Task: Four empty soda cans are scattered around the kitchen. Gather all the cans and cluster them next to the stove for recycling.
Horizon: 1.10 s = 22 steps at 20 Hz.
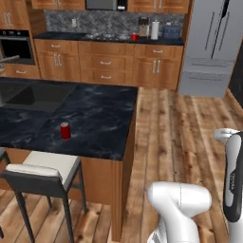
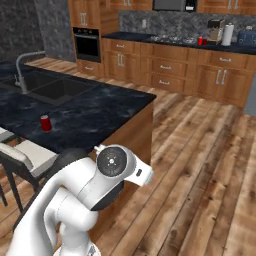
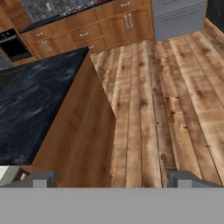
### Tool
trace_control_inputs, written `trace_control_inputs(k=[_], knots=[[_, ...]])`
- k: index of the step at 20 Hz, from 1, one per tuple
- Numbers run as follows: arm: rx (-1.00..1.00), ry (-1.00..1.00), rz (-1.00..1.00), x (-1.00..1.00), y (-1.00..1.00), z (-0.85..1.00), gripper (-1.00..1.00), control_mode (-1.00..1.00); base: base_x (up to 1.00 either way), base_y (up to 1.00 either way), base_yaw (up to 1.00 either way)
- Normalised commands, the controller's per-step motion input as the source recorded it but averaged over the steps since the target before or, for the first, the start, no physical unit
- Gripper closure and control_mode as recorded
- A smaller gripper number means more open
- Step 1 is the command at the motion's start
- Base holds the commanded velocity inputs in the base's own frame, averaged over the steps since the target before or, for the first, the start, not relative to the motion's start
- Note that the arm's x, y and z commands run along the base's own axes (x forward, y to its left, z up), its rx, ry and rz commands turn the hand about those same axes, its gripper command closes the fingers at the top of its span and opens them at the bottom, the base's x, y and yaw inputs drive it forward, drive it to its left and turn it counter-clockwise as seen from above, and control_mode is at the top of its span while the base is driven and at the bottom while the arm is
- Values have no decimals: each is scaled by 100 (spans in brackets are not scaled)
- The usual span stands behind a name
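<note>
The pincer point(image 3: 112, 178) stands wide and empty; it should descend squarely over the island worktop's point(image 1: 99, 118) near-edge soda can point(image 1: 65, 131).

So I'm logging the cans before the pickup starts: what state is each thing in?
Island soda can: upright on the island counter, untouched.
Far soda can: upright on the back counter beside the stove.
Gripper: jaws open, empty, above the floor.
Wall oven: door shut.
</note>
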Motion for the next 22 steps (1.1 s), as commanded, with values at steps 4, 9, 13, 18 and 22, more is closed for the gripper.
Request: trace_control_inputs(k=[4, 9, 13, 18, 22], knots=[[0, 0, 0, 0, 0, 0, -100, 100, -10, 78, -20], [0, 0, 0, 0, 0, 0, -100, 100, -5, 83, -19], [0, 0, 0, 0, 0, 0, -100, 100, -6, 84, -19], [0, 0, 0, 0, 0, 0, -100, 100, -9, 83, -18], [0, 0, 0, 0, 0, 0, -100, 100, -6, 78, -20]])
